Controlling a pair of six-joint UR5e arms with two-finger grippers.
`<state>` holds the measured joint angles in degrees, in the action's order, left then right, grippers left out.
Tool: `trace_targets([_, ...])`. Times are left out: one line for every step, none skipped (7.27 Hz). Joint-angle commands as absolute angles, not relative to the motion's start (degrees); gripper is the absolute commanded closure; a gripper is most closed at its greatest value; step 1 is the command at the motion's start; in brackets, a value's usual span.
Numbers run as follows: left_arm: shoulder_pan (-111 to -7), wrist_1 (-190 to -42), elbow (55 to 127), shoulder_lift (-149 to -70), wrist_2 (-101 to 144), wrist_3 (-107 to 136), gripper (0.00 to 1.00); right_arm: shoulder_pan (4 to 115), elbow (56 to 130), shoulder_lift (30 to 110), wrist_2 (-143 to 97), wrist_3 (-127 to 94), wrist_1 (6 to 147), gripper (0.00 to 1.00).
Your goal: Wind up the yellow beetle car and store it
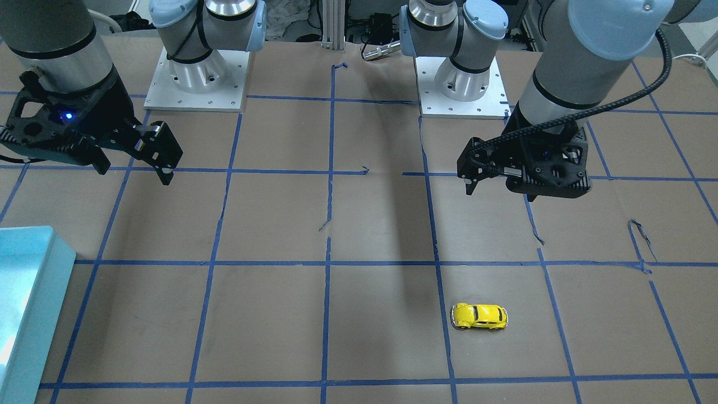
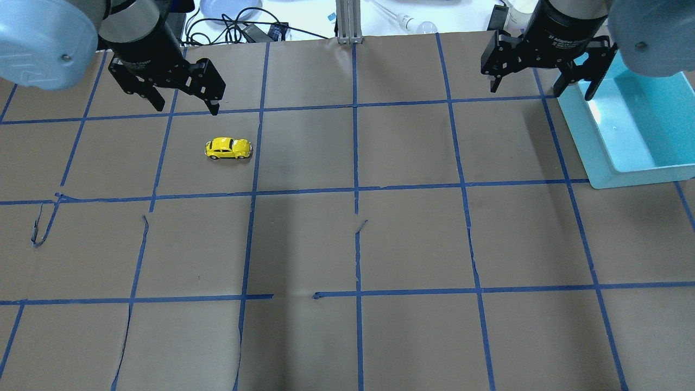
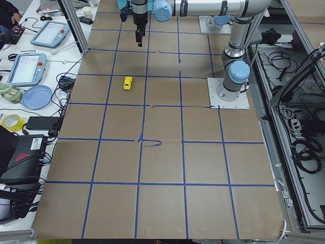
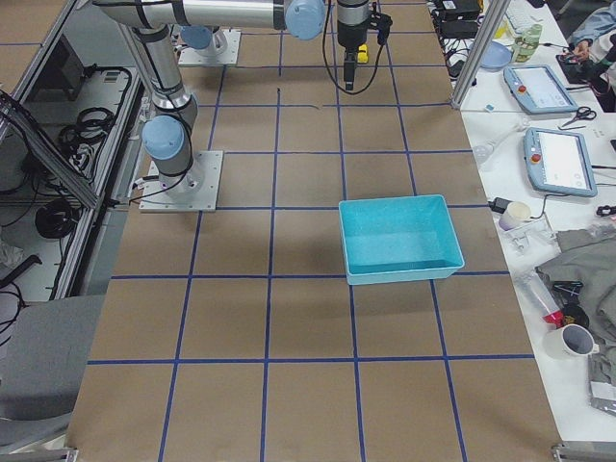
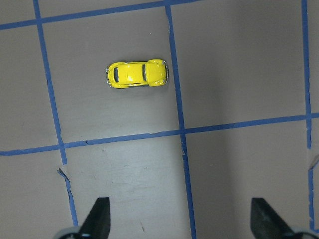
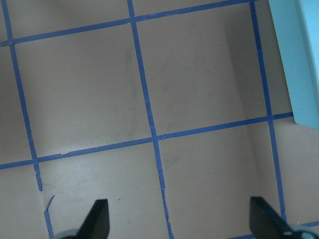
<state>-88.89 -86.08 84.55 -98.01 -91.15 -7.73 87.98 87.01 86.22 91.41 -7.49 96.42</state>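
Note:
The yellow beetle car [image 2: 228, 147] stands on its wheels on the brown paper, alone in a taped square; it also shows in the front view [image 1: 480, 316], the left side view [image 3: 128, 83] and the left wrist view [image 5: 137, 73]. My left gripper [image 2: 187, 107] hangs open and empty above the table, just short of the car and apart from it; in its wrist view [image 5: 179, 219] the car lies ahead of the spread fingertips. My right gripper [image 2: 540, 89] is open and empty, high over the table beside the bin; its wrist view [image 6: 179, 219] shows only paper and the bin's edge.
A light-blue open bin [image 2: 583, 141] stands at the table's far right, also in the front view [image 1: 33, 292] and the right side view [image 4: 395, 274]. Blue tape lines, torn in places, grid the paper. Both arm bases [image 1: 193, 84] stand on the robot's side.

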Motion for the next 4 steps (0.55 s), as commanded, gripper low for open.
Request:
trace_targets([-88.8, -85.8, 84.6, -98.1, -91.4, -7.7, 0.00, 88.0, 87.1, 86.2, 91.4, -7.5, 96.4, 0.00])
trace_targets([-88.7, -85.9, 84.8, -98.0, -91.6, -7.6, 0.00, 88.0, 87.1, 86.2, 91.4, -7.5, 96.4, 0.00])
trace_targets([-88.9, -87.0, 84.9, -97.9, -91.9, -7.4, 0.00, 88.0, 87.1, 86.2, 91.4, -7.5, 96.5, 0.00])
trace_targets([-88.5, -86.3, 84.4, -97.6, -91.8, -7.6, 0.00, 88.0, 87.1, 86.2, 91.4, -7.5, 96.4, 0.00])
